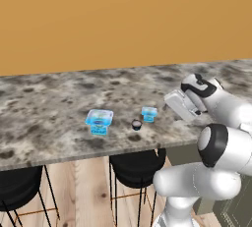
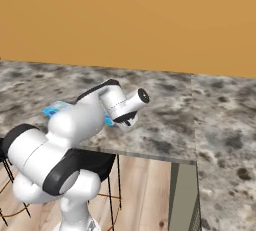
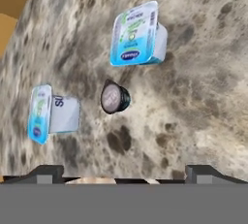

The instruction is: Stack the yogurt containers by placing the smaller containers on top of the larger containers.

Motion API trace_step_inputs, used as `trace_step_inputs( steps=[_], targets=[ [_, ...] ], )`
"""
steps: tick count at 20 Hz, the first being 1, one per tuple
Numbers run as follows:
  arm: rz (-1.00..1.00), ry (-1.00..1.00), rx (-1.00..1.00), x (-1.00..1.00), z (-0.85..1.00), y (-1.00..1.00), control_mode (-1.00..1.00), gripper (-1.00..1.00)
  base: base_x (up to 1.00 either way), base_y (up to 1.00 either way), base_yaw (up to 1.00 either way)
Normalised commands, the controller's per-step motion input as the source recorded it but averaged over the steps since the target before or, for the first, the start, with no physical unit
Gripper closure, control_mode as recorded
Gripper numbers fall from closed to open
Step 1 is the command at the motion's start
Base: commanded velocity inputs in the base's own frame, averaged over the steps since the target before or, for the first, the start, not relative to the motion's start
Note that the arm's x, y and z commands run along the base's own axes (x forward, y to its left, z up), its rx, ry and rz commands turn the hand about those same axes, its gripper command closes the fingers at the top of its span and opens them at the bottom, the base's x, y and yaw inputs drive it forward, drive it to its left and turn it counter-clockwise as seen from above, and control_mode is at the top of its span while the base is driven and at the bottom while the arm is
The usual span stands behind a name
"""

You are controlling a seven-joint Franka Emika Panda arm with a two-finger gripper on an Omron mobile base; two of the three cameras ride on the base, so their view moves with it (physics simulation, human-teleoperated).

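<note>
The end effector (image 3: 123, 173) is hanging above the near part of the surface (image 1: 49, 93), off to the right of the three yogurt containers as the left base view shows it, and it is touching none of them. In the hand view its two dark finger tips (image 3: 46, 172) are showing far apart at the bottom corners, so the fingers are spread wide with nothing between them.

The wide light-blue tub (image 1: 99, 120) is standing upright on the marbled surface, its lid facing up and its tapering base resting down; its squarish lid is looking slightly longer across than deep in the left base view. In the hand view this tub (image 3: 137, 35) is lying at the left, with its lid turned leftward.

The small light-blue cup (image 1: 149, 113) is standing upright to the right of the big tub and well apart from it. In the hand view the cup (image 3: 51, 114) is sitting toward the top, printed lid facing the camera.

The tiny dark round cup (image 1: 136, 125) is sitting between the other two, a little nearer the front edge, just beside the small light-blue cup and not touching it. In the hand view the dark cup (image 3: 114, 97) is showing its pale round top.

Black stools (image 1: 135, 167) are standing under the surface's front edge, and an orange wall (image 1: 123, 19) is rising behind.
</note>
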Motion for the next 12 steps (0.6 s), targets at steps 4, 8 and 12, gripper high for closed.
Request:
trace_step_inputs(
  steps=[4,8,12],
  targets=[
    [-0.04,0.0,0.0,0.25,-0.14,0.0,-1.0,-1.0,0.0,0.0,0.0],
    [-0.01,0.0,0.01,0.31,-0.06,0.0,-1.0,-1.0,0.0,0.0,0.0],
    [-0.01,0.0,0.0,0.27,-0.1,0.0,-1.0,-1.0,0.0,0.0,0.0]
  ],
)
